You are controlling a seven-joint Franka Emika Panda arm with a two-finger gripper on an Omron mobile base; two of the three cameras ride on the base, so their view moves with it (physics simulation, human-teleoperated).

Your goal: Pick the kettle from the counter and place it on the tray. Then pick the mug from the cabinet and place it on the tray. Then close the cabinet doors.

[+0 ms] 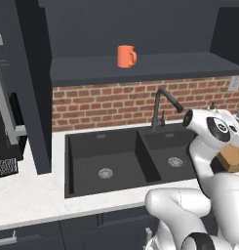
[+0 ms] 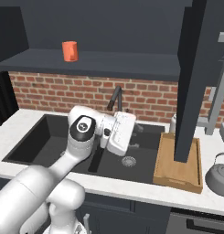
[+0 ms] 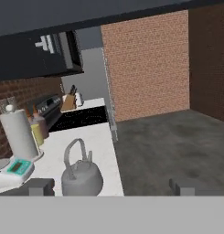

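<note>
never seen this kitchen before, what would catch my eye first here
The orange mug stands out, alone on the dark shelf of the open cabinet above the brick wall. Below it the dark double sink cuts into the white counter. To the right, the grey kettle sits on the counter beside the wooden tray, which holds nothing yet.

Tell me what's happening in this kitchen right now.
The robot arm's open gripper is turned toward the grey kettle, which sits untouched on the white counter beside the wooden tray. The orange mug stands on the open cabinet shelf above the sink. Nothing is on the tray yet.
</note>
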